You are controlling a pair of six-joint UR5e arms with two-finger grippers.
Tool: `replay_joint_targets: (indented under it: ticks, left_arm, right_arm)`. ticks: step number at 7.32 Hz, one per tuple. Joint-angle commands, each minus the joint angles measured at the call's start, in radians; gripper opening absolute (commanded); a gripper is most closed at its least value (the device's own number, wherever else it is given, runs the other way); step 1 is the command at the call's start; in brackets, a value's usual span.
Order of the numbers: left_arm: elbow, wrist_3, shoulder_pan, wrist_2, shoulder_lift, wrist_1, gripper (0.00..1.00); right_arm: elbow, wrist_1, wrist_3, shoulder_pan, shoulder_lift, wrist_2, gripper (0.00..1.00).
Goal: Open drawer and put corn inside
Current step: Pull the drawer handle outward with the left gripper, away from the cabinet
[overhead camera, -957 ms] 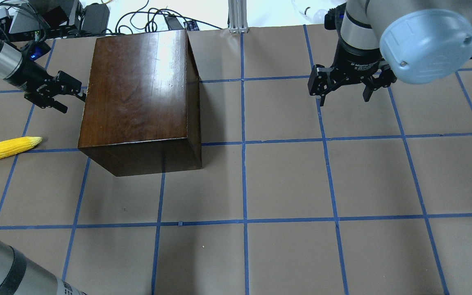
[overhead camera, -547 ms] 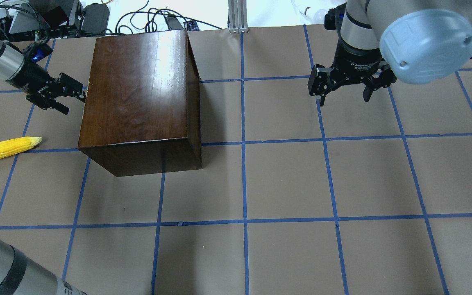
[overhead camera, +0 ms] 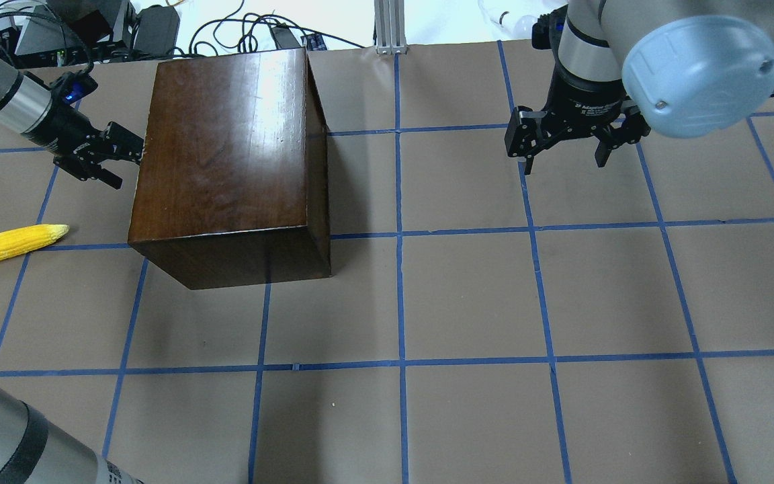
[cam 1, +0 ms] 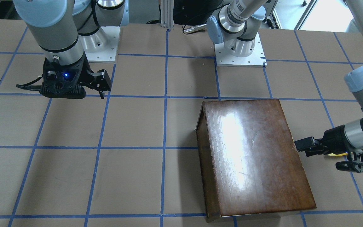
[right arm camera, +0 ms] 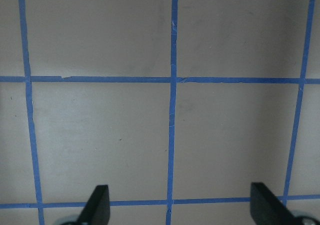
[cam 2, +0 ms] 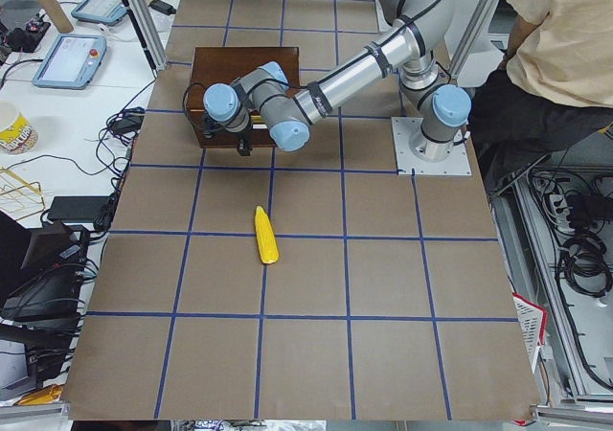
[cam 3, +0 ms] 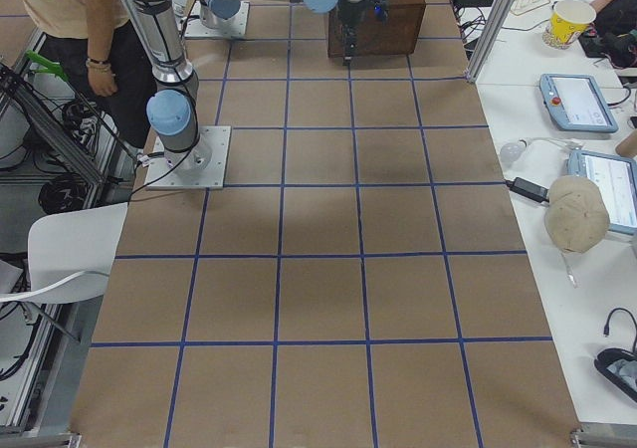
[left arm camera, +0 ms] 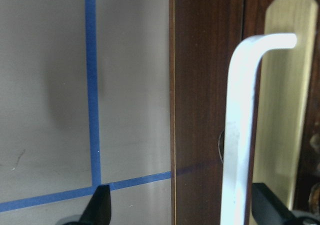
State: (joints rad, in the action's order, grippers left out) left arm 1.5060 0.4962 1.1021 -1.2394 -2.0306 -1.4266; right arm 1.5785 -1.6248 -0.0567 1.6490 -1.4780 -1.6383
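The dark-brown wooden box (overhead camera: 226,161) stands at the table's back left. Its drawer is closed; only its front panel (left arm camera: 205,85) shows, with a brass plate and a white metal handle (left arm camera: 240,135). My left gripper (overhead camera: 126,161) is open, right up at the box's left side. In the left wrist view its fingertips (left arm camera: 102,207) stand either side of the handle without gripping it. The yellow corn (overhead camera: 16,243) lies on the table nearer the robot than the left gripper, also in the exterior left view (cam 2: 267,236). My right gripper (overhead camera: 565,158) is open and empty, hovering at the back right.
The brown paper table cover (overhead camera: 467,296) carries a blue tape grid. Cables and electronics (overhead camera: 91,27) lie beyond the back edge behind the box. A person (cam 2: 565,57) is beside the robot bases. Both bases (cam 1: 238,50) are bolted at the robot's side of the table.
My left gripper has barely moved, still at the box's left side by the drawer handle. The corn, the box and the right arm have not moved.
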Motion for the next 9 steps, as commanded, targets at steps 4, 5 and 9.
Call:
replay_joint_targets:
  ticks: [4,5,9]
  left_arm:
    - [0.0,0.002,0.002,-0.003,-0.013,0.023,1.0]
    - [0.002,0.004,0.002,-0.003,-0.013,0.026,1.0]
    - [0.003,-0.002,0.001,-0.018,-0.013,0.055,1.0]
  right_arm:
    - [0.0,0.0,0.0,0.0,-0.001,0.0,1.0]
    - [0.0,0.0,0.0,0.0,-0.001,0.0,1.0]
    - [0.0,0.0,0.0,0.0,-0.001,0.0,1.0]
